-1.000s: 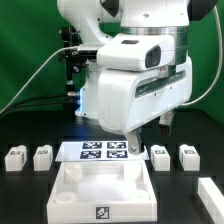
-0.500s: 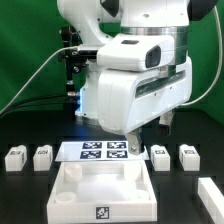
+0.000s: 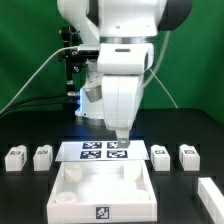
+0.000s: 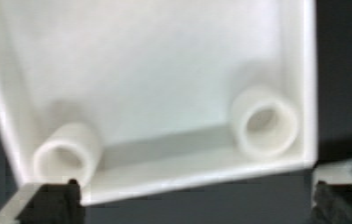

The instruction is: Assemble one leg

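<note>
White plastic parts: four blocky posts with tag markers stand in a row on the black worktop [image 3: 28, 190], apart from each other, so each can be gripped alone.
Nearest leg [image 3: 160, 157]: just beside the marker board [image 3: 100, 151], on the exterior view's right, upright and untouched.
Other legs: one [image 3: 188, 156] further to that side, two [image 3: 42, 157] [image 3: 14, 157] on the exterior view's left.
Square panel [image 3: 100, 192]: lies flat in front of the marker board with its round sockets [image 4: 267, 122] facing up, which is how a leg would need to enter them.
End effector [image 3: 120, 138]: hangs from the arm above the marker board's far half and the panel's back edge, pointing down.
Fingers [image 4: 52, 203]: the wrist view shows them as dark shapes wide apart, with nothing between them but the panel [image 4: 155, 90] below.
Step in hand, as a judgement: no leg is gripped yet, so the task is at its start; the downward pose suits a grasp from above.
Next need: moving forward and down over the square panel, leaving the legs standing for now.
Later risk: the neighbouring leg stands close and might be nudged.
</note>
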### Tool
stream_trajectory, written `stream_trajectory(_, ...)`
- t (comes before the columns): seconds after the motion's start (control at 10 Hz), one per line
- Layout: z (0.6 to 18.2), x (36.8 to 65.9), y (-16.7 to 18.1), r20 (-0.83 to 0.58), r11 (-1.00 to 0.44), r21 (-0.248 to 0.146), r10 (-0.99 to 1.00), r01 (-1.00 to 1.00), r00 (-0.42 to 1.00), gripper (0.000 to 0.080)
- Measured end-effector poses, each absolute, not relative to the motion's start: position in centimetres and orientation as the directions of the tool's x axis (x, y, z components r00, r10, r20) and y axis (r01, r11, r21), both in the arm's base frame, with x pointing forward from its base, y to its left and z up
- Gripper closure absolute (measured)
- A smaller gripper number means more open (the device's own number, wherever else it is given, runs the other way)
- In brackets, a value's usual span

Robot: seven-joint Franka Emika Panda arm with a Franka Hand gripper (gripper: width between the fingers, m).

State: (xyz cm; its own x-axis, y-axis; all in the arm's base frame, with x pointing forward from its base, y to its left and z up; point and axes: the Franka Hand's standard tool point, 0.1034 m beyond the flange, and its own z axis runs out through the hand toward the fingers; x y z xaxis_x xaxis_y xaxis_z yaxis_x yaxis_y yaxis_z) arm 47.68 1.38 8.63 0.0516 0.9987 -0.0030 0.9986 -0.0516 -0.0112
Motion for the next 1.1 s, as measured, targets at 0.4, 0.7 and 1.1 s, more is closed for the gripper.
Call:
stream_trajectory(0.4, 3.6, 44.5, -2.1, 0.027, 0.124, -0.055, 0.992, 0.991, -0.123, 0.0150)
stream_trajectory(0.7, 1.0, 42.9, -2.1, 0.041, 0.086, -0.091, 0.996, 0.992, -0.083, 0.0150)
stream_trajectory(1.1, 1.2, 42.7, -1.3, 0.026, -0.038, -0.093, 0.999, 0.995, 0.040, 0.0385)
